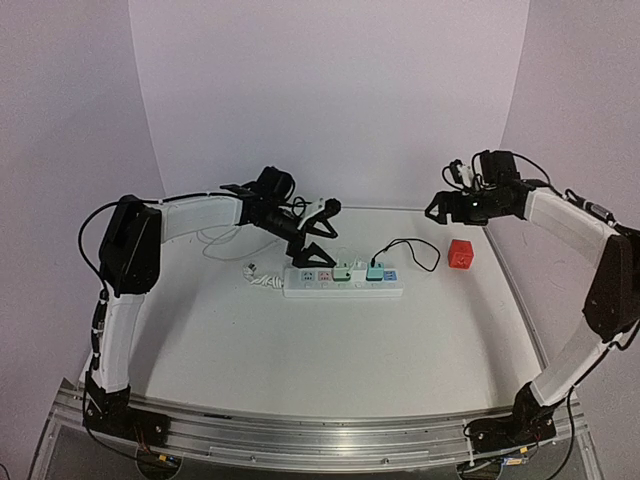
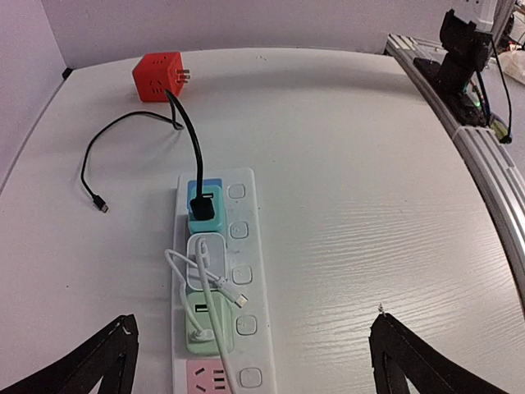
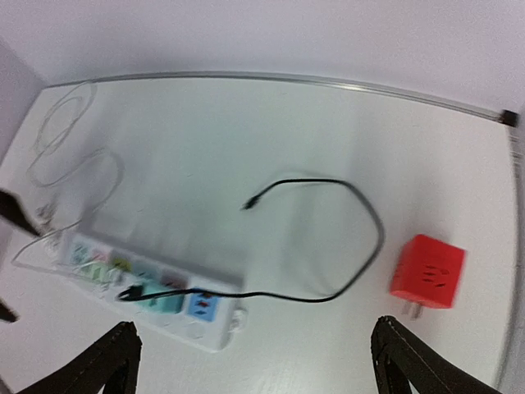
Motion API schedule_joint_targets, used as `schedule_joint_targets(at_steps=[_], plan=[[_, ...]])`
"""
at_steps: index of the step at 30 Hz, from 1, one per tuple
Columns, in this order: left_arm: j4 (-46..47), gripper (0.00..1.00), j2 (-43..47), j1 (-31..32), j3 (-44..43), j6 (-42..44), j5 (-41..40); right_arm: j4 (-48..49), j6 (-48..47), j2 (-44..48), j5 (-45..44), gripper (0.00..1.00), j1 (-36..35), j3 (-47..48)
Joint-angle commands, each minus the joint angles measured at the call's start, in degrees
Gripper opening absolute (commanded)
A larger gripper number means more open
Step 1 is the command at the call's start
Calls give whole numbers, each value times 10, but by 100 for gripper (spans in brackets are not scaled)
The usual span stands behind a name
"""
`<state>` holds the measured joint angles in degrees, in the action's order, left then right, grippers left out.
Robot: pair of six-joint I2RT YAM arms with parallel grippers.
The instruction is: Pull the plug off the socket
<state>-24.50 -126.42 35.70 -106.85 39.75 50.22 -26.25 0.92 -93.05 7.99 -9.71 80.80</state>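
Socket [image 1: 345, 283] lies mid-worktop [image 1: 300, 360], three plugs seated: teal plug [image 2: 205, 209] with black cable [image 2: 190, 123], white plug [image 2: 205, 258], green plug [image 2: 193, 316] under a loose white cable [image 2: 212, 312]. Red cube [image 1: 460, 254] well right of it. Left fingers [image 2: 123, 336] spread, above socket's left end. Right fingers [image 3: 123, 336] spread, hanging near cube.

White table [image 1: 330, 350] carrying it all: the socket [image 1: 345, 290] lies flat right beneath the left gripper [image 1: 335, 232], its white cord [image 1: 262, 277] bunched just off the end nearer that arm. A red cube [image 1: 460, 254] sits below the right gripper [image 1: 437, 207], with a black cable [image 1: 425, 250] looping between cube and strip.
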Motion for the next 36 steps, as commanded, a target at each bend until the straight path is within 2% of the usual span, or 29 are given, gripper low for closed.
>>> schedule_joint_targets(at_steps=[1,6,10,14,17,25,36], plan=[[6,96,-52,14,-59,20,-64,137,92,48,147,94,-68,-114],[-1,89,-79,33,-69,51,-93,314,191,90,183,87,-108,-232],[9,82,-98,36,-86,22,-105,400,239,78,187,80,-138,-289],[16,75,-118,37,-107,-2,-116,453,271,38,189,72,-153,-306],[16,68,-128,37,-111,-2,-127,483,283,5,187,64,-157,-306],[6,61,-141,40,-107,16,-149,510,290,-48,191,57,-168,-298],[32,40,-133,46,-78,15,-146,523,326,-133,172,45,-176,-277]])
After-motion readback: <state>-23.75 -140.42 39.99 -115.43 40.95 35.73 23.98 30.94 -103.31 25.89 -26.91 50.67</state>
